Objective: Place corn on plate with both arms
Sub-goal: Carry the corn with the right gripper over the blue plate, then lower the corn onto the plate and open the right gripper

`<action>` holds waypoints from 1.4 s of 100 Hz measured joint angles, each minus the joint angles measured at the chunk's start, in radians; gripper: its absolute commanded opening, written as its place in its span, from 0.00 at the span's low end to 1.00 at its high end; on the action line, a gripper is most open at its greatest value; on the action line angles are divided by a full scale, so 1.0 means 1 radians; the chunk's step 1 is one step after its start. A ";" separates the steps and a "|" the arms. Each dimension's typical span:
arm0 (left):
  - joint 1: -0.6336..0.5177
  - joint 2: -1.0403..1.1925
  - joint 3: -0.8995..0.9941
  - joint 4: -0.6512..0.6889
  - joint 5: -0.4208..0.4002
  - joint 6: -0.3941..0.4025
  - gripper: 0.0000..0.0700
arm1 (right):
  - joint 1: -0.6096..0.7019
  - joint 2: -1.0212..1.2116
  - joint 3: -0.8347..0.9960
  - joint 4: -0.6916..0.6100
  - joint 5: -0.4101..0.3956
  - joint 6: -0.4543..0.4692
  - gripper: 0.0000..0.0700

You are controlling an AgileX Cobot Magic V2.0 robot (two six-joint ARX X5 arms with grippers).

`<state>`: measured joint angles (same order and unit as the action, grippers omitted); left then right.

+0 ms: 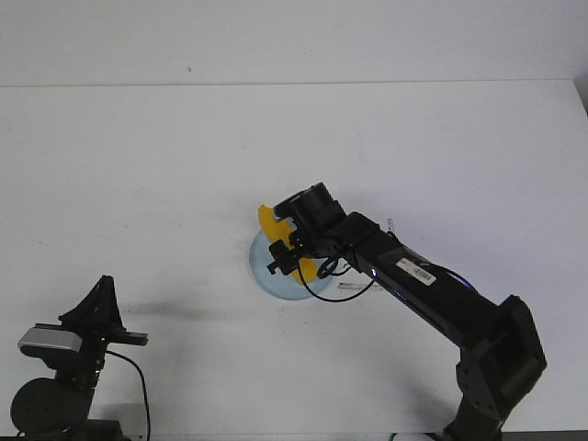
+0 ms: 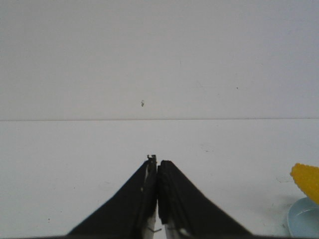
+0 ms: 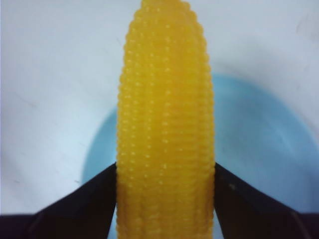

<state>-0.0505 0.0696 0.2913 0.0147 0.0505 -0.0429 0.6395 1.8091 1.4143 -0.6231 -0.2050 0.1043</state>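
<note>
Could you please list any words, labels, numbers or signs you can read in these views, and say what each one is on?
No text can be read in any view.
White label on the right arm: print too small and blurred to read.
The corn, the plate and the table carry no markings.

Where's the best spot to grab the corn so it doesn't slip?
Probably around its thick middle, fingers pressing on its two long sides, coming from above. The corn is long and rounded and narrows toward one end, so the tip would likely slide. The right gripper grips it this way now, over the plate.
</note>
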 measured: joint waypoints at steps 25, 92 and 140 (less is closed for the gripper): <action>0.000 0.000 0.000 0.000 0.000 0.000 0.00 | -0.008 0.037 0.000 -0.044 0.000 0.000 0.50; 0.000 0.000 0.000 0.000 0.000 0.000 0.00 | -0.013 0.040 0.000 -0.026 0.000 0.000 0.64; 0.000 0.000 0.000 0.000 0.000 0.000 0.00 | -0.047 -0.092 0.039 0.002 0.029 -0.053 0.00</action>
<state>-0.0505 0.0696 0.2913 0.0143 0.0505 -0.0429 0.5930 1.7172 1.4536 -0.6212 -0.1757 0.0517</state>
